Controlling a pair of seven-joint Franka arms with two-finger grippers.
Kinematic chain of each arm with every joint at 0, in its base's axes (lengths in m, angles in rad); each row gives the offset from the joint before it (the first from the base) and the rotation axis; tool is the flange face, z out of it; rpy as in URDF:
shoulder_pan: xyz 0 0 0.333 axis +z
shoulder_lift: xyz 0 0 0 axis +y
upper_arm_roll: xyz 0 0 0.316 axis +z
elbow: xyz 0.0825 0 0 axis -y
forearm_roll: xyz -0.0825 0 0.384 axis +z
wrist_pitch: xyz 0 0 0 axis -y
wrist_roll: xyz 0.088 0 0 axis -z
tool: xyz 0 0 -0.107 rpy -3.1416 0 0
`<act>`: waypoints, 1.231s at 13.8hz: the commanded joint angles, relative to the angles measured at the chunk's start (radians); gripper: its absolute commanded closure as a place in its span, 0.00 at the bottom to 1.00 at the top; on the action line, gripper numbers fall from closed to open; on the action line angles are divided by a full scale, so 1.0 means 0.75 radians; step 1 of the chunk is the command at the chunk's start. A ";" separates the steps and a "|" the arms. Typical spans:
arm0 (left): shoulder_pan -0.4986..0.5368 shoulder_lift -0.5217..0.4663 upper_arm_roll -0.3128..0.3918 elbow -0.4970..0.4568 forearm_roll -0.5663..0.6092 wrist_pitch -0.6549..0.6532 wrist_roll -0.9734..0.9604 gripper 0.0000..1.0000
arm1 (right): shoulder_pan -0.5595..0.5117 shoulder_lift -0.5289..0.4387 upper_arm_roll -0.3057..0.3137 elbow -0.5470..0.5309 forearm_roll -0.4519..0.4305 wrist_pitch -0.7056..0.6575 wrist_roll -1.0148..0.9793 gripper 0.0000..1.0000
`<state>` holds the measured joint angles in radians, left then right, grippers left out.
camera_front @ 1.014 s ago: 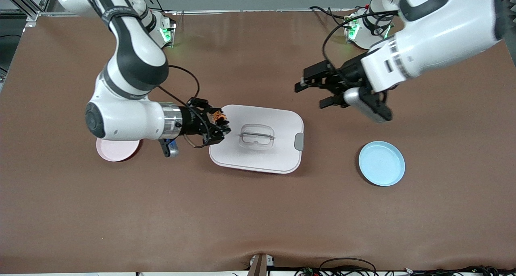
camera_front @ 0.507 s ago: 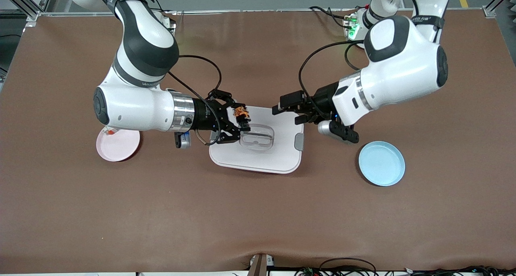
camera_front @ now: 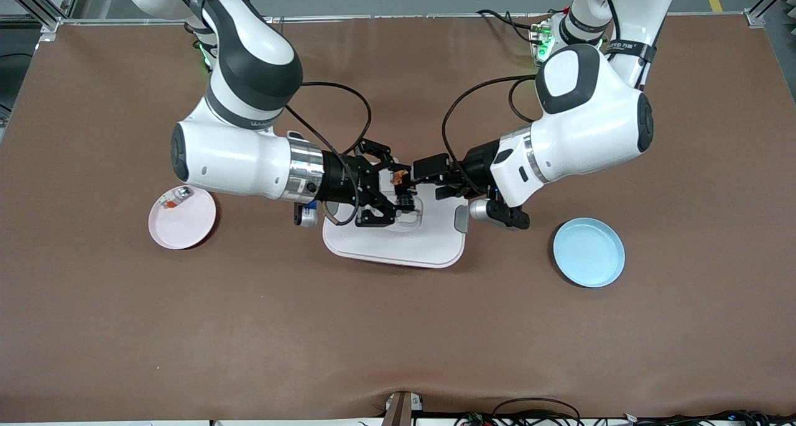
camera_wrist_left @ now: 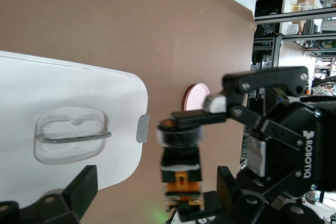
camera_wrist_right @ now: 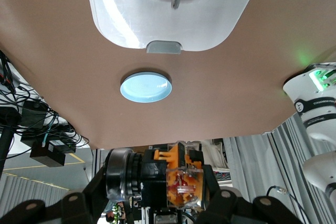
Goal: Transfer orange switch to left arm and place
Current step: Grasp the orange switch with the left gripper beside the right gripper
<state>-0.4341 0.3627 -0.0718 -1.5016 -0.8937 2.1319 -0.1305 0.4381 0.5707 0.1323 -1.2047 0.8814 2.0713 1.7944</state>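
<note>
Above the box (camera_front: 398,242), both grippers meet in mid-air. Right gripper (camera_front: 390,193) clamps the orange switch (camera_front: 398,178), holding it high so it clears the lid. Left gripper (camera_front: 426,177) faces it with fingers spread, apparently positioned to receive it. Blue plate (camera_front: 589,252) lies toward the left arm's end, probably the destination.

Front cam high, wrist cams close, box (camera_front: 398,242) shared

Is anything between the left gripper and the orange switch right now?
Nothing visible. The right gripper holds the orange switch over the box, and the left gripper is right beside it, jaws open.
</note>
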 commanded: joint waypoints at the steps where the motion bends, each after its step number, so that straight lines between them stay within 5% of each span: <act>1: -0.004 0.009 0.012 0.016 -0.031 0.013 0.014 0.00 | 0.035 0.072 -0.015 0.101 0.027 0.077 0.058 1.00; 6: 0.000 0.026 0.012 0.016 -0.048 0.015 0.096 0.00 | 0.058 0.082 -0.015 0.111 0.027 0.110 0.086 1.00; 7: 0.002 0.032 0.012 0.016 -0.048 0.013 0.106 0.13 | 0.058 0.084 -0.015 0.111 0.027 0.110 0.086 1.00; 9: 0.004 0.032 0.012 0.016 -0.046 0.013 0.111 0.73 | 0.058 0.082 -0.015 0.111 0.027 0.110 0.086 1.00; 11: 0.006 0.032 0.012 0.016 -0.044 0.013 0.149 0.97 | 0.058 0.084 -0.013 0.113 0.027 0.110 0.084 1.00; 17: 0.010 0.034 0.012 0.016 -0.056 0.013 0.205 1.00 | 0.058 0.084 -0.015 0.117 0.027 0.110 0.103 1.00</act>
<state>-0.4284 0.3791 -0.0651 -1.4948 -0.9205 2.1374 -0.0316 0.4747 0.6181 0.1312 -1.1601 0.8819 2.1690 1.8395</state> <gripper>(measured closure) 0.656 0.273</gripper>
